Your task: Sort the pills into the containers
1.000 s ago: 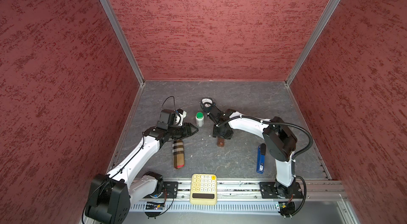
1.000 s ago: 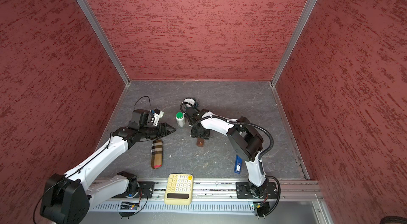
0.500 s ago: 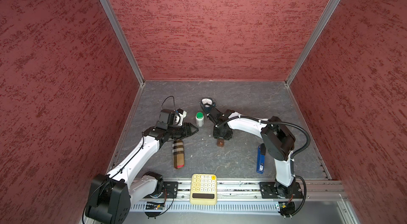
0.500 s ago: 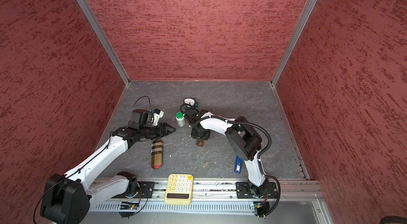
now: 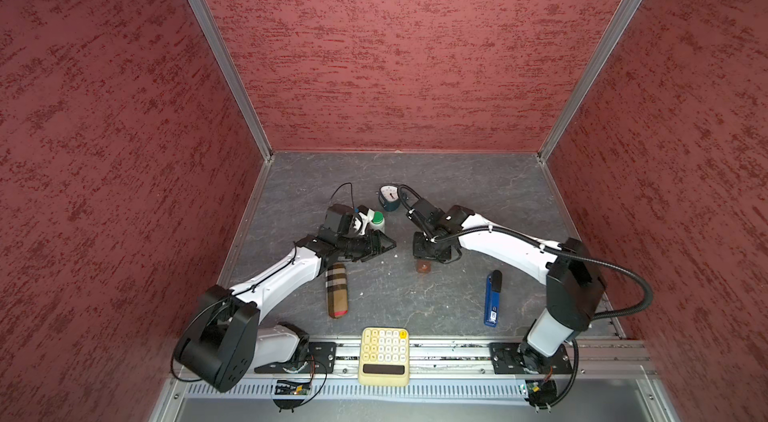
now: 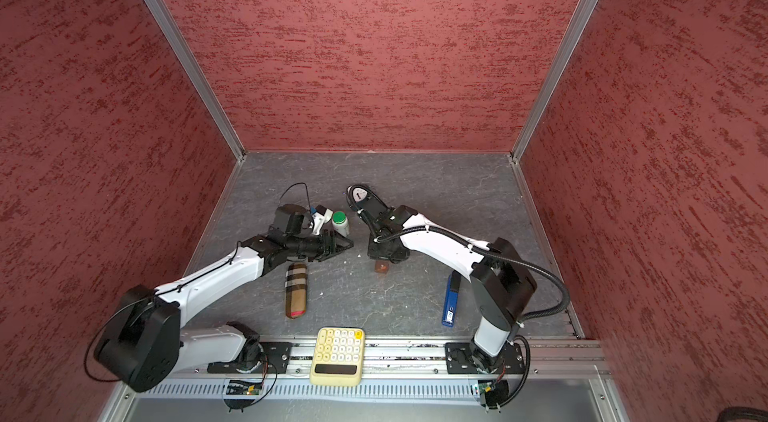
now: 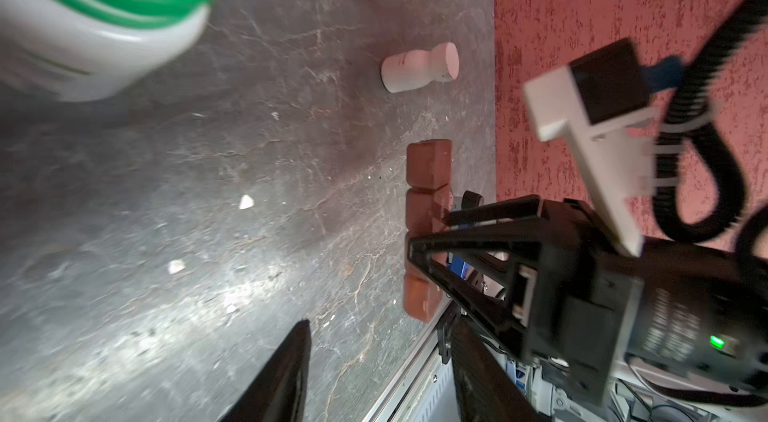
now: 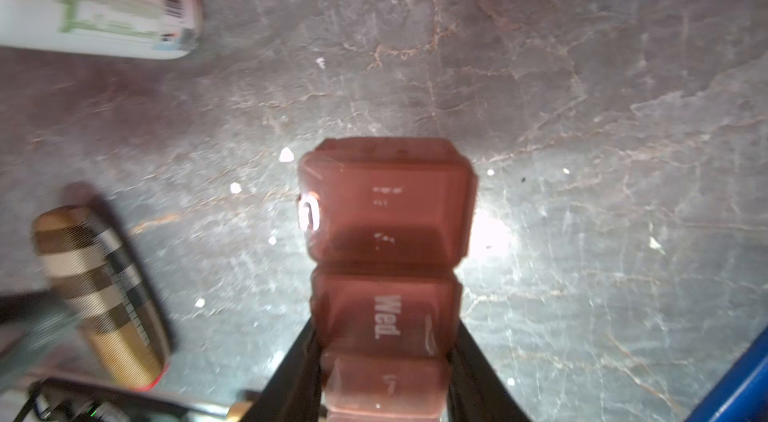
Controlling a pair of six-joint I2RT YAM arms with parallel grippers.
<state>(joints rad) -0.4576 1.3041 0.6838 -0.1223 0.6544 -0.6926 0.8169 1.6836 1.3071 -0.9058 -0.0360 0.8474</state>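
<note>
Two black fingers of the right pincer (image 8: 384, 328) press against the long sides of the dark brown, narrow plastic pill-box strip (image 8: 384, 212). The pincer is therefore closed on the strip, gripping a cell next to the one marked "Wed.". The strip is held up above the middle of the grey stone-patterned tabletop (image 5: 478, 191), well away from every edge. Every lid in the right wrist view looks shut, and I cannot make out a pill inside any cell.

Just beside the strip's free end, and scattered between it and the other arm, lie the pills (image 8: 286, 155). They are tiny white pellets, loose on the bare surface. The left pincer (image 7: 380, 324) hovers near that scatter with its fingers parted and nothing between them.

Toward the far edge stands a white plastic bottle with a green cap (image 5: 377, 221). A smaller all-white bottle (image 7: 419, 67) lies on its side a little way off the strip's end. A brown checked tube-shaped case (image 5: 336, 291) and a blue bar-shaped object (image 5: 492, 295) lie toward the near edge. A cream calculator (image 5: 384, 355) sits at that edge.

By my reading the sorting has hardly begun. No cell is open, none shows as filled, and every pellet in view is yet to be picked up. Opening a lid would likely have to come first.
</note>
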